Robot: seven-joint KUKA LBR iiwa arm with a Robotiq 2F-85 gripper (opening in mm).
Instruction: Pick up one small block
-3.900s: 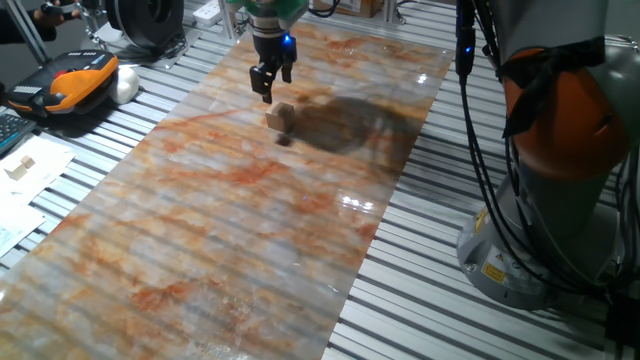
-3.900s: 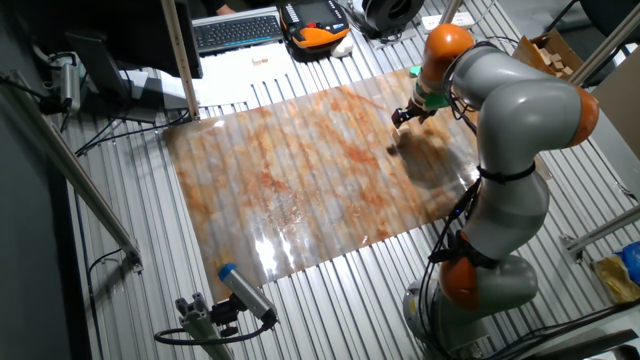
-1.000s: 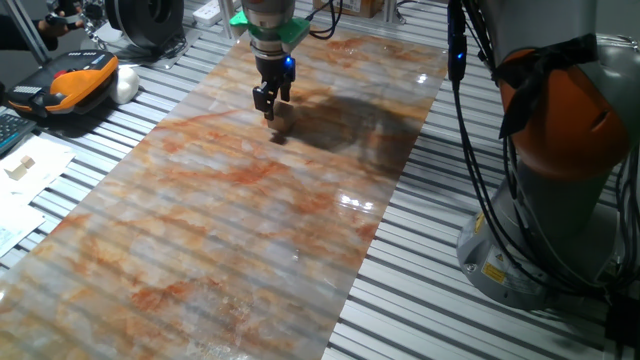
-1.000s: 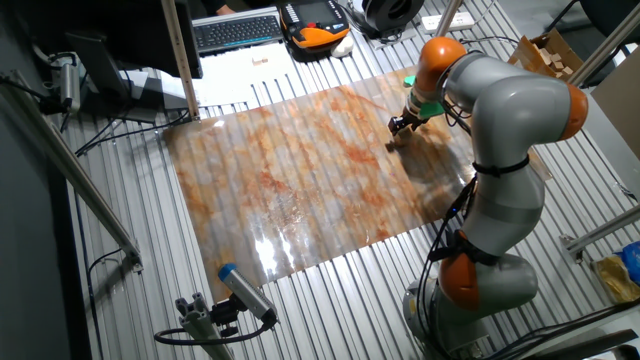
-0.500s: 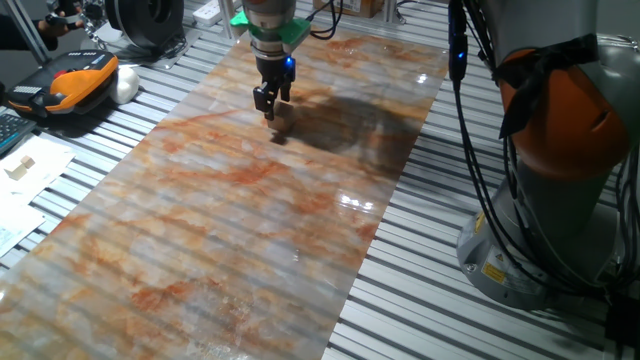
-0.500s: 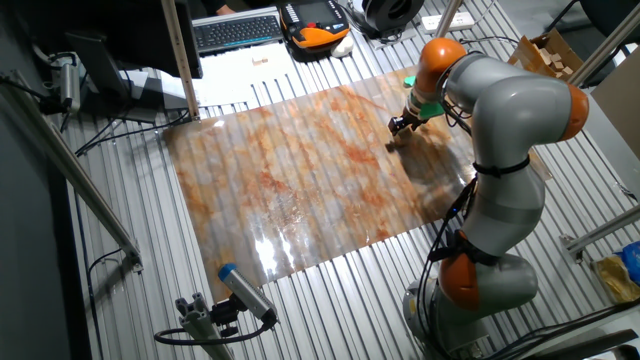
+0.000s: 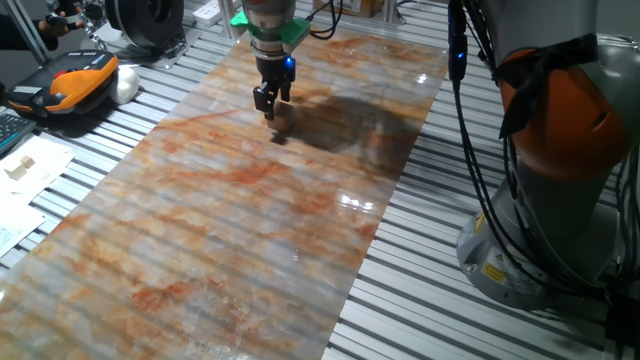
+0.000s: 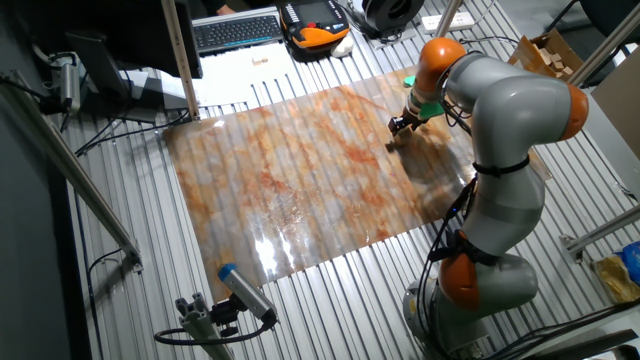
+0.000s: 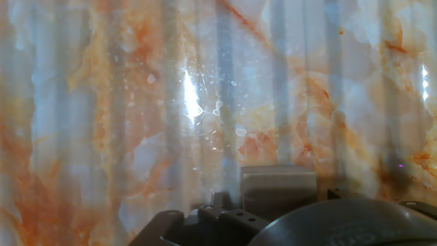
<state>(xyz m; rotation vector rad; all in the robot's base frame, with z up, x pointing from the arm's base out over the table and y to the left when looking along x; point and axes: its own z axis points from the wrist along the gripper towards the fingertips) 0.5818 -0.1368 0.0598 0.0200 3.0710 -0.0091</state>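
So the small light-tan plain wooden cube (image 7: 283, 119) is sitting on the marbled orange-and-white sheet (image 7: 230, 210) that covers the slatted metal desk (image 7: 480, 330), toward the far end of it. From one fixed view you can see most of it, though the black two-finger gripper (image 7: 266, 104) is right on top of it. In the other fixed view it's just a dark little blob under the gripper (image 8: 398, 124). In the hand view the cube (image 9: 276, 190) fills the bottom middle, right up against the hand's dark hardware.

What changed: a few seconds back the gripper was hovering almost straight above the cube, with the whole block in plain sight. A second ago it had already dropped down over it, and since then nothing has visibly moved. So my read is the approach is done and we're at the squeeze stage, or just past it.

Fingers: honestly can't tell if they've clamped on the cube or are just straddling it. They're too small and too bunched up in both fixed views, and the hand view doesn't show the tips.

Orientation: it's a cube, so no real long axis. It sits flat, with one face square to the hand camera.
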